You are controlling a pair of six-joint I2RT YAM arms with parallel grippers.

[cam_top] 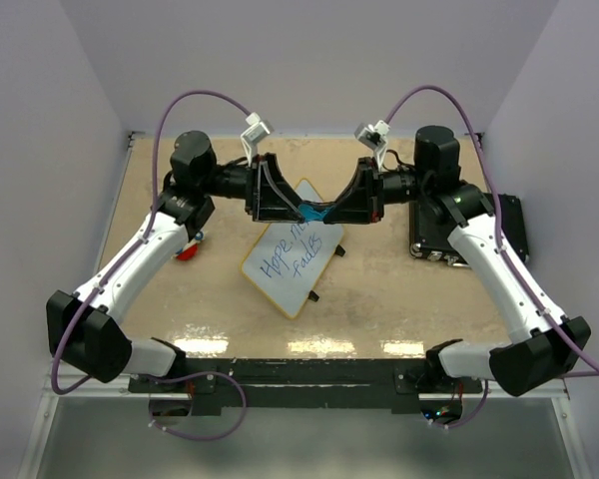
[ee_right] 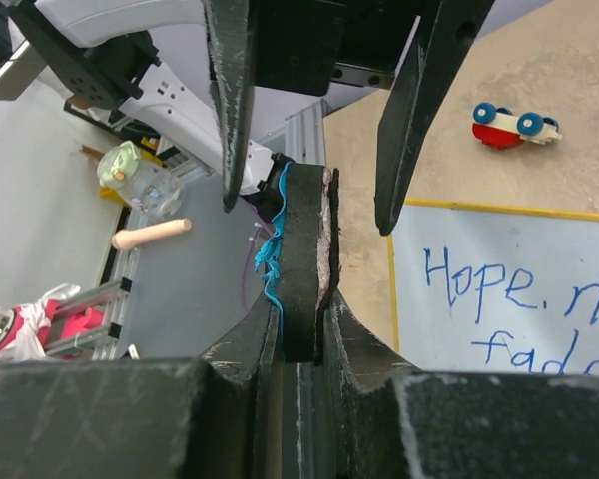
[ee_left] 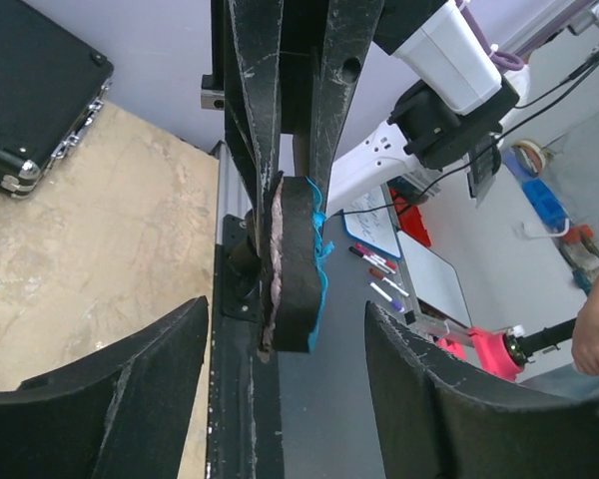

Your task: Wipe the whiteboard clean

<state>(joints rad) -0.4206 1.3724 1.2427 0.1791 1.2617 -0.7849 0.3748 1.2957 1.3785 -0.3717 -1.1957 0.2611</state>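
The whiteboard (cam_top: 292, 257), yellow-framed with blue handwriting, lies tilted on the table's middle; it also shows in the right wrist view (ee_right: 499, 299). Above its far end the two grippers meet tip to tip. My right gripper (cam_top: 329, 211) (ee_right: 301, 317) is shut on a black eraser (cam_top: 317, 213) (ee_right: 304, 249) with a blue and a pinkish face. My left gripper (cam_top: 301, 208) (ee_left: 285, 311) is open, its fingers (ee_left: 110, 389) standing wide on either side of the eraser (ee_left: 298, 264) without touching it.
A black case (cam_top: 514, 228) with metal corners lies at the right under the right arm, also in the left wrist view (ee_left: 30, 90). A small red, white and blue toy car (cam_top: 188, 249) (ee_right: 514, 125) lies at the left by the left arm.
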